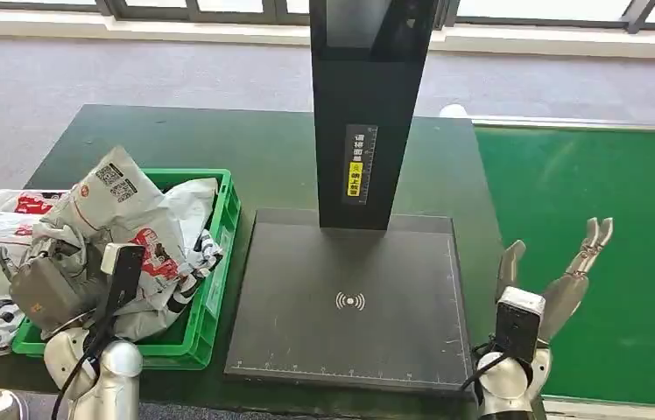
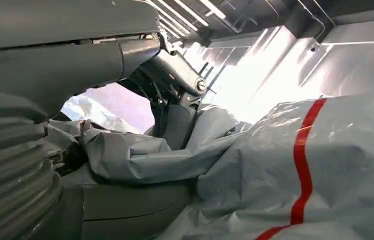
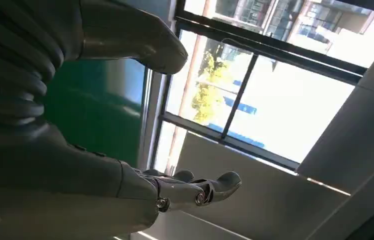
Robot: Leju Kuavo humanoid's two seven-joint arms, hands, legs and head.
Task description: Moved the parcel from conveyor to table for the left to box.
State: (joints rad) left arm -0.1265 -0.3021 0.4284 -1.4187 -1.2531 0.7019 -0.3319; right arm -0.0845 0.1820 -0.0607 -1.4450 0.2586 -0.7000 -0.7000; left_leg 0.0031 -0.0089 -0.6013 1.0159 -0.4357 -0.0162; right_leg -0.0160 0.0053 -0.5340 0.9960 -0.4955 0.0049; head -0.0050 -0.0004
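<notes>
Left robot hand (image 1: 48, 284) at 8 o'clock, fingers curled into a crumpled grey parcel (image 1: 153, 236) lying in the green crate (image 1: 219, 262) on the dark tabletop (image 1: 245, 157). Right robot hand (image 1: 560, 276) at 4 o'clock, fingers spread, holding nothing, beside the black scanner plate (image 1: 350, 297) and over the green conveyor (image 1: 604, 184).

**Daylit room, windows blown out**

Head view bright and sharp, daylight from the windows (image 1: 219, 9) at the far side; soft sheen on the dark surface (image 1: 254, 149), faint shadows. Right wrist view: window panes (image 3: 275, 95) overexposed, hand (image 3: 75, 175) dark and backlit. Left wrist view: glare on the parcel (image 2: 285, 165) plastic, near fingers (image 2: 175, 70) blurred.
</notes>
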